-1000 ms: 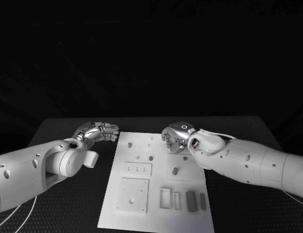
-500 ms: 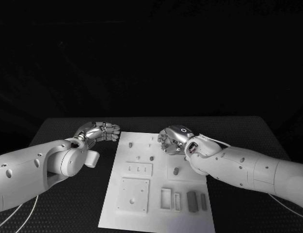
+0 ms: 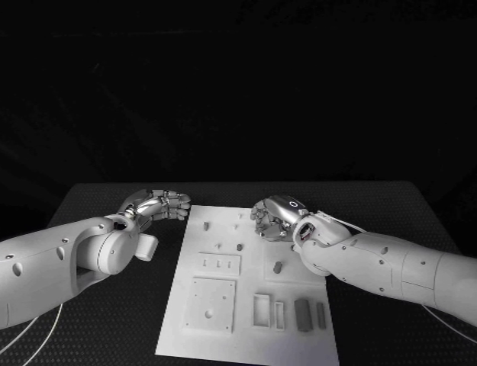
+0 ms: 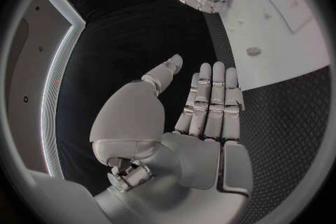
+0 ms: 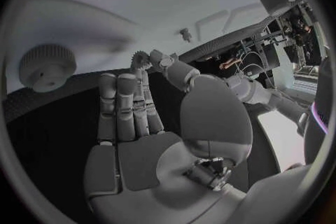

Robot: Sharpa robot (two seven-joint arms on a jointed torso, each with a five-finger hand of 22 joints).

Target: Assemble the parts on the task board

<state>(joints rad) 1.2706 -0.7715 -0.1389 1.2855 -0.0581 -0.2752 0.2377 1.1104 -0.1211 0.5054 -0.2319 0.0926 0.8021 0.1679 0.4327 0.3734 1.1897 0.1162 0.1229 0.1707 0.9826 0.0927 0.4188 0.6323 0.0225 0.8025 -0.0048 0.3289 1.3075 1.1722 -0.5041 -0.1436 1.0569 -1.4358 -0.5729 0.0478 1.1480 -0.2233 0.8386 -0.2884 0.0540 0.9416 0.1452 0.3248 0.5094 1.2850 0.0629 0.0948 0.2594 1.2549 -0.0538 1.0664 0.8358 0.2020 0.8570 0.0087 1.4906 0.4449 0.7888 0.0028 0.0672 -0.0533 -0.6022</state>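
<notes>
Dim scene, black surroundings, sharp head view, fisheye-bent wrist views

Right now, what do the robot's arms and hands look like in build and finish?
Both arms are smooth white shells with small dark holes. The left hand and right hand are silver metal with segmented fingers; wrist views show pale grey palm pads. The right hand bears a small ring mark on its back. Thin pale cables trail under each arm.

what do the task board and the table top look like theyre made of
Task board: looks like white matte plastic, judging by its even, dull surface with crisp moulded recesses; possibly painted metal. Table: black top with a fine woven or dimpled texture, like a rubber or fabric mat, no shine.
</notes>
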